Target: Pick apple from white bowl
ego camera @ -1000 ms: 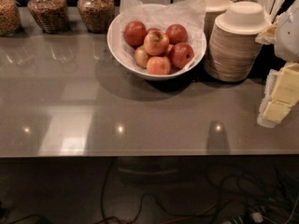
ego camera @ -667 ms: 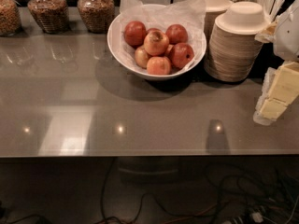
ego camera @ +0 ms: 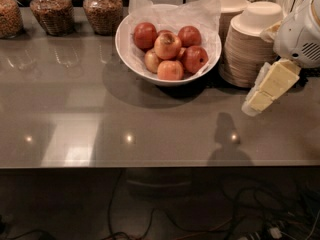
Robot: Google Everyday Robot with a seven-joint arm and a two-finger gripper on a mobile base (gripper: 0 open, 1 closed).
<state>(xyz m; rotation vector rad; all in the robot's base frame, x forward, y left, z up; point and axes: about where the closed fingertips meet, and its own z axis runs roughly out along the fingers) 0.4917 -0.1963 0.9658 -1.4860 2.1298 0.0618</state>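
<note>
The white bowl (ego camera: 131, 59), wide and glossy and lined with crinkled white paper, stands at the back middle of the grey table. It holds several red and yellow-red apples (ego camera: 168, 45) in a heap. My gripper (ego camera: 256, 102) hangs at the right side over the table, to the right of the bowl and in front of the stacked beige bowls. It points down and to the left, apart from the bowl, and it holds nothing that I can see. Its white wrist housing (ego camera: 299, 34) sits above it at the right edge.
Two stacks of beige disposable bowls (ego camera: 250, 44) stand right of the white bowl, close behind the gripper. Glass jars of grain (ego camera: 102, 8) line the back left. The table's front edge (ego camera: 150, 165) runs across the lower middle, with cables on the floor below.
My gripper has moved left, closer to the white bowl. The bowl and apples have not moved.
</note>
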